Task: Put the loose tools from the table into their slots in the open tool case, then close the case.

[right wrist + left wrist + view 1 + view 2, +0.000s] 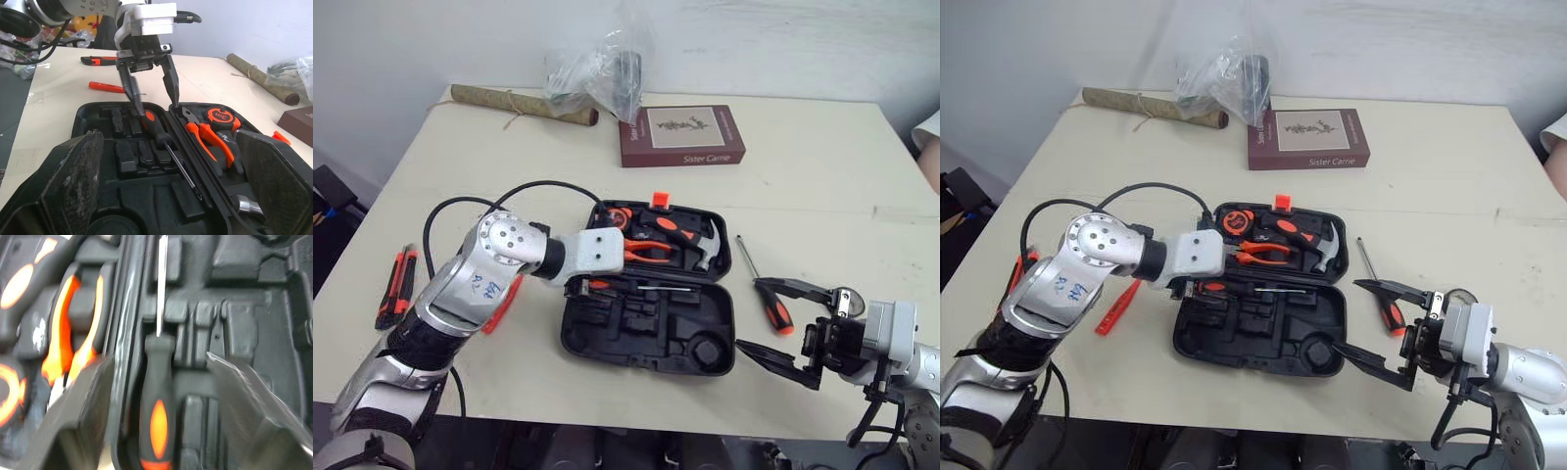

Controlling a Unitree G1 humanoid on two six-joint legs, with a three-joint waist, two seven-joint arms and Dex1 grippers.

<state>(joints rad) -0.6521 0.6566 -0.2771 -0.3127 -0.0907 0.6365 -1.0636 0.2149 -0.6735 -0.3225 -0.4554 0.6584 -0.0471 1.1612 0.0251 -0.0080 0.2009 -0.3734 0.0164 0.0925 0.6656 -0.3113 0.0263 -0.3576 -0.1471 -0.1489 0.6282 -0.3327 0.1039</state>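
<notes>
Right wrist view has the left gripper (157,105) poised over the open black plastic tool case (570,338), its fingers spread wide and grasping nothing. Directly beneath them lies the black-handled screwdriver with an orange inlay (155,128), in the tray half of the case close to the hinge. It appears to rest across the moulded ridges rather than snapped home. To do this step well, I would line the shaft up with its groove, press the handle down until it seats, then lift straight up, clear of the orange-handled pliers (210,139) next to it.

The right gripper (1347,315) hangs spread and empty at the case's right edge. A second red-and-black-handled screwdriver (773,302) and a black-and-red utility knife (396,284) lie loose on the table.

Readable writing: "Sister Carrie" on the maroon book (682,135), "3m" on the orange tape measure (220,116).
</notes>
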